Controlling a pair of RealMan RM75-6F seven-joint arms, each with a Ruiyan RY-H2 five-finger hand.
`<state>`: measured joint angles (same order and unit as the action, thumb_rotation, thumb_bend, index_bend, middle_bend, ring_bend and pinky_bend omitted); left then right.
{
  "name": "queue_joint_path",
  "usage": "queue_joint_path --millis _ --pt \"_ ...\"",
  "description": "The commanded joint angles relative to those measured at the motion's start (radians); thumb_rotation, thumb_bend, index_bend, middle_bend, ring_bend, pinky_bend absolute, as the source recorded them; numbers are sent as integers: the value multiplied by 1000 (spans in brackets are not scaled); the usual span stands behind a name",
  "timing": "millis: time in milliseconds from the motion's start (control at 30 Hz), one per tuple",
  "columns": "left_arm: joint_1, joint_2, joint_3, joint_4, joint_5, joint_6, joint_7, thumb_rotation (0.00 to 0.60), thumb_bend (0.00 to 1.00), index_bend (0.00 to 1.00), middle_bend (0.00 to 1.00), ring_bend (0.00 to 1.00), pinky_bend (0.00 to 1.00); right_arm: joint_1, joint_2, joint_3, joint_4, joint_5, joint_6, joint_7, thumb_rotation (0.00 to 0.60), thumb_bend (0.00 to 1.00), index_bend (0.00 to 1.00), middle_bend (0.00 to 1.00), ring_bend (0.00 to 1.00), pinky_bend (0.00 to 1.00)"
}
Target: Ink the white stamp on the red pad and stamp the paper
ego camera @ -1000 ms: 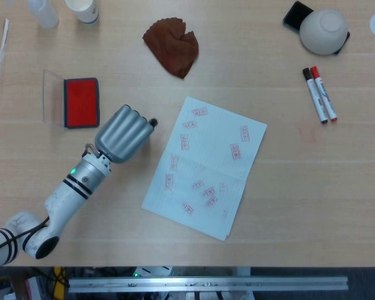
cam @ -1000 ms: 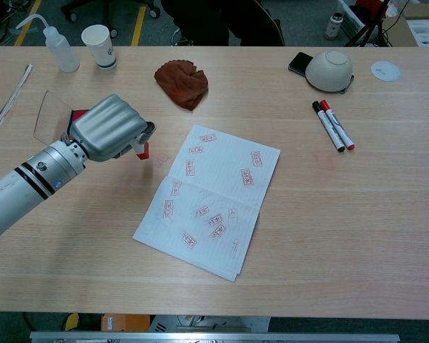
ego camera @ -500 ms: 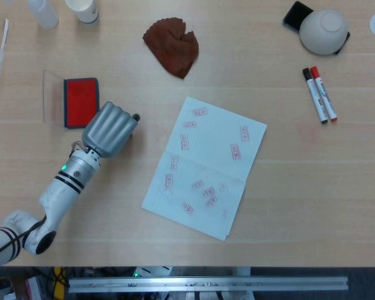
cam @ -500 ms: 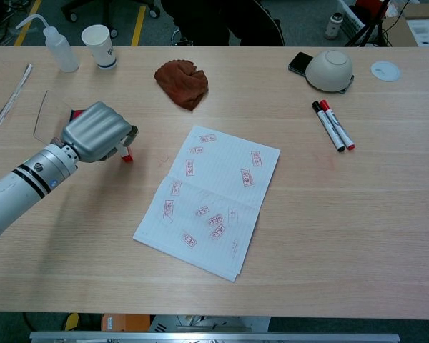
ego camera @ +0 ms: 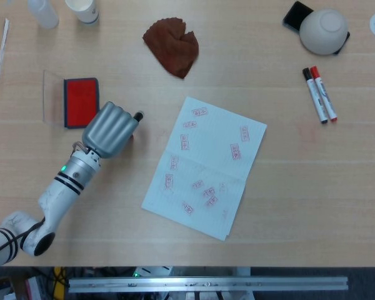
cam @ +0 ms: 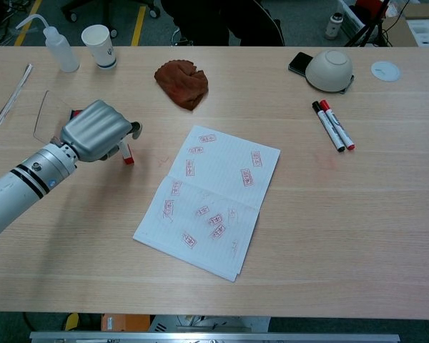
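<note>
Pale wood table (ego camera: 287, 187), seen from head and chest views. Left hand (ego camera: 110, 129) is placed at left of centre, fingers curled closed around the white stamp (cam: 126, 153); only the stamp's lower end with a red face is seen under the hand in the chest view, low over or touching the wood, which cannot be told. Red pad (ego camera: 81, 102) lies just beyond the hand toward upper left, its clear lid (cam: 48, 114) beside it. Paper (ego camera: 206, 165) lies at centre, well apart from the hand, already marked with many red prints. Right hand is not seen in either view.

Stamp is judged small, light and rigid, with a smooth plastic body likely to twist in a loose hold; it is best taken around the upper body, face kept level and clear of the fingers. Paper is thin and unweighted, and may lift with a sticky face.
</note>
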<state>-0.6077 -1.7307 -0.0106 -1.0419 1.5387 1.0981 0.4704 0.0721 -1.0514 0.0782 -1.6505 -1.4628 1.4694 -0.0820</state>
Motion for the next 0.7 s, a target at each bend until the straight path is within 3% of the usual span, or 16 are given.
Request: queue_joint_path --millis 33,100,267,467,700 --pt "9 47 -4 -71 1 23 -22 600 305 322 1000 1000 1000 1 2 2 -1 1 0 2 600 280 158 268 167 290" --pt "15 88 -8 -133 -3 31 -57 600 305 254 1000 1000 1000 3 5 5 -1 4 -3 7 600 280 158 268 167 290" --pt "40 195 -27 -275 -16 77 -94 600 304 240 993 982 1000 14 20 20 5 24 -19 32 600 280 158 268 167 291" --pt "96 315 -77 -414 -107 131 -142 600 306 247 844 813 1000 28 26 24 21 35 -49 59 600 280 158 268 167 291" --pt "169 427 -116 -479 -262 138 -207 600 305 258 687 637 1000 52 18 19 57 22 -86 91 600 279 165 281 167 291"
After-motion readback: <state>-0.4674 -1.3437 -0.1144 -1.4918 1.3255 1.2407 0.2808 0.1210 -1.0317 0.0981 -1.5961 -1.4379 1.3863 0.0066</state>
